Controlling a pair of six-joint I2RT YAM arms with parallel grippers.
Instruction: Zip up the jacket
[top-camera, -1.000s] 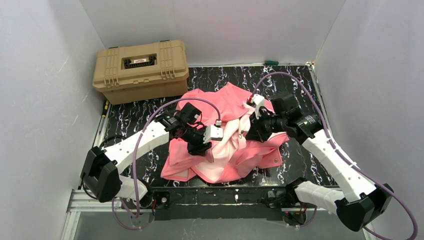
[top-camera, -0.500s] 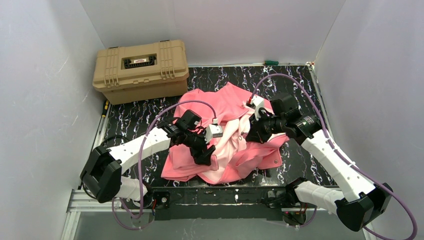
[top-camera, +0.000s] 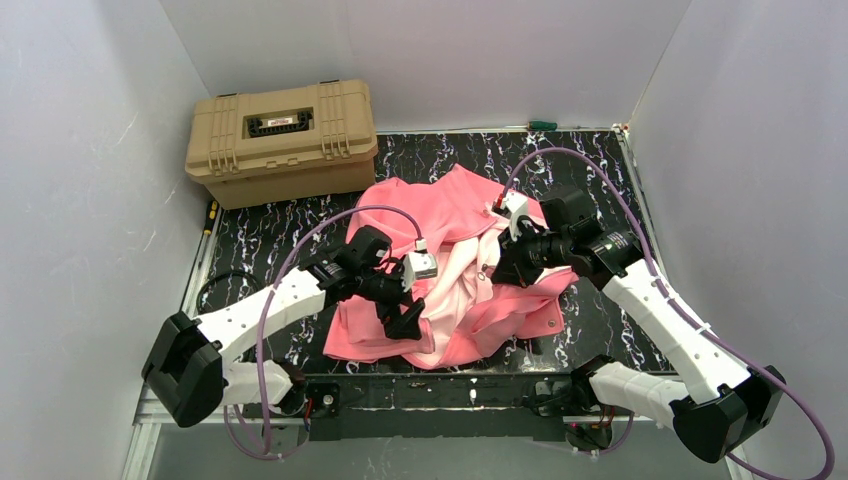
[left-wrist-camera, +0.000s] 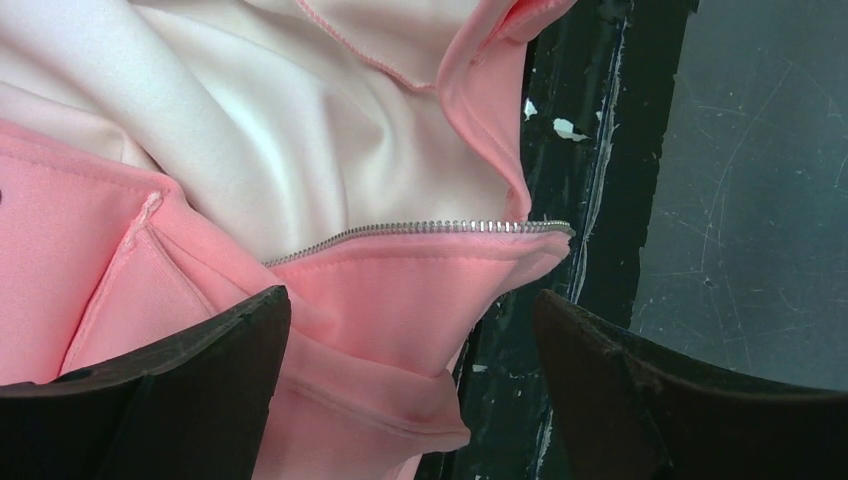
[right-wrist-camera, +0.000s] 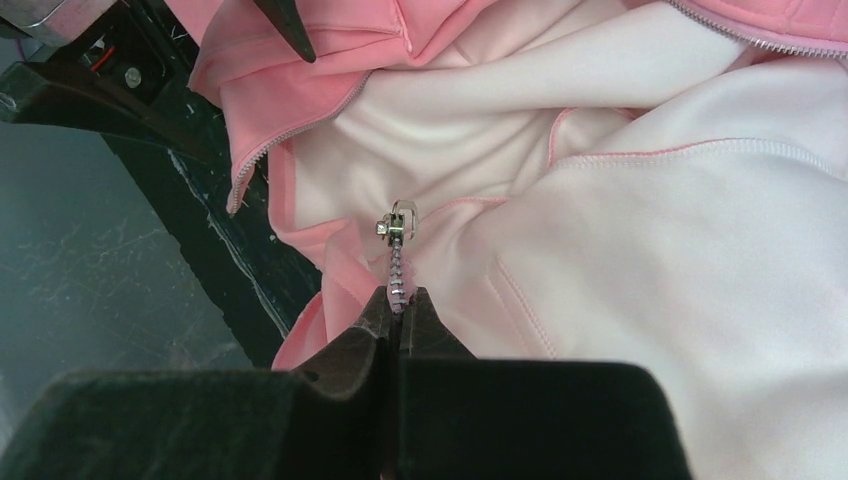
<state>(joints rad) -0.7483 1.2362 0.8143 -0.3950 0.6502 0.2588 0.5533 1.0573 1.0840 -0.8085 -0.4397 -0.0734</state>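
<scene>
Salmon-pink, your jacket (top-camera: 460, 200) lies crumpled in the middle of the bench (top-camera: 420, 150), pale lining up, with a tan case (top-camera: 283, 140) at its 10 o'clock. Your right gripper (right-wrist-camera: 400, 300) is pinched tight on the jacket's zipper strip, just under the slider (right-wrist-camera: 396, 225). Your left gripper (left-wrist-camera: 410, 300) hangs with jaws wide over the jacket's 7 o'clock hem, where the other row of teeth (left-wrist-camera: 420, 228) ends, gripping nothing.

Jacket (top-camera: 455, 205): salmon-pink, crumpled in a heap, lay open on the black marbled surface (top-camera: 260, 235), reaching its near edge.
Lining (left-wrist-camera: 300, 130): pale pink, turned upward, showed across the middle.
Zipper: undone; one row of silver teeth (left-wrist-camera: 420, 228) ran along a folded pink hem.
Slider (right-wrist-camera: 397, 225): silver, sat at the end of the other row, over the lining.
</scene>
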